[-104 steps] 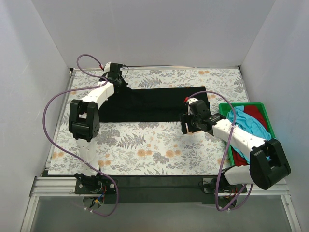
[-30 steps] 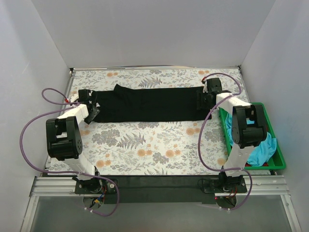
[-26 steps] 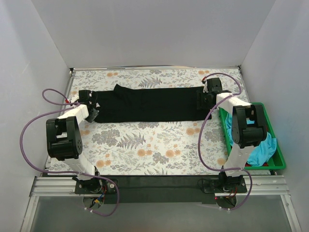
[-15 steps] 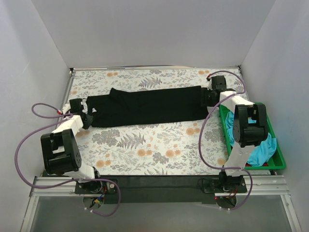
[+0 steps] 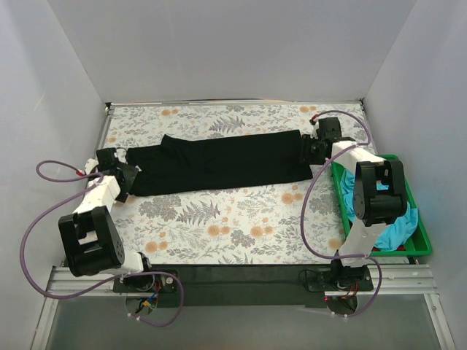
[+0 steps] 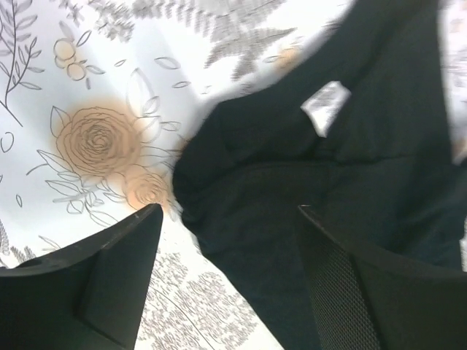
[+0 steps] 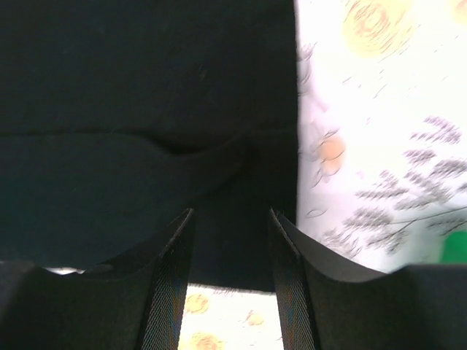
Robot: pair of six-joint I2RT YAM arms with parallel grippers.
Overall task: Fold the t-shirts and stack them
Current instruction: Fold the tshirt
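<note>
From above, the black t-shirt [image 5: 219, 162] lies as a long folded band across the far half of the table [image 5: 241, 226], its left end slanting a little nearer than its right. The left gripper [image 5: 122, 175] sits at its left end and the right gripper [image 5: 310, 149] at its right end. A turquoise t-shirt [image 5: 398, 222] waits in the green tray [image 5: 394, 252] at the right, partly hidden by the right arm. The step in hand looks like the crosswise fold of the band. Next, each gripper probably needs a firm pinch on its end so that one end can be carried over the other, with the layers kept square. In the left wrist view the fingers [image 6: 109, 277] are spread wide and hold nothing. The shirt's rumpled left edge, with a small gap showing the white patterned table, lies on the table between them. In the right wrist view the fingers [image 7: 169, 292] stand apart by a narrower gap over the shirt's right end, with dark cloth filling the gap. They do not appear to pinch it, though I cannot tell whether the tips touch it.
</note>
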